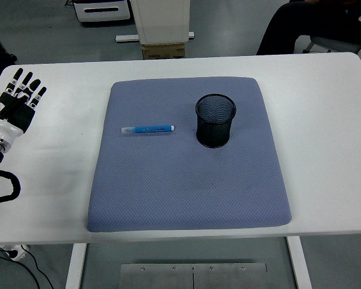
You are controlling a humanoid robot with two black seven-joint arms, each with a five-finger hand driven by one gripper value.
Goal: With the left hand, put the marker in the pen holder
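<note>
Black and white, the left hand (17, 99) lies at the far left of the white table (325, 120), well off the left edge of the blue-grey mat (186, 198), with its fingers (25, 83) straight, slightly spread and holding nothing. The right hand is not in view. Using the mat as the landmark, the marker (147, 129) lies flat on its upper left part, pointing left to right, with a pale cap end toward the mat's left edge and a blue body toward the middle. The black mesh pen holder (215, 120) stands upright on the mat's upper middle, just right of the marker's blue end but not touching it. From the hand, the marker sits well apart to the right and a little nearer the table's front, with bare table and the mat's left border between them. The marker looks light, stiff and smooth, so it should lift easily but may roll or slip on its round barrel; a pinch across the middle of the blue body, thumb against fingertips, seems the safest hold, leaving one end free to tip down into the holder. The mat's soft textured surface should keep it from sliding as the fingers close. Nothing has yet been grasped.
</note>
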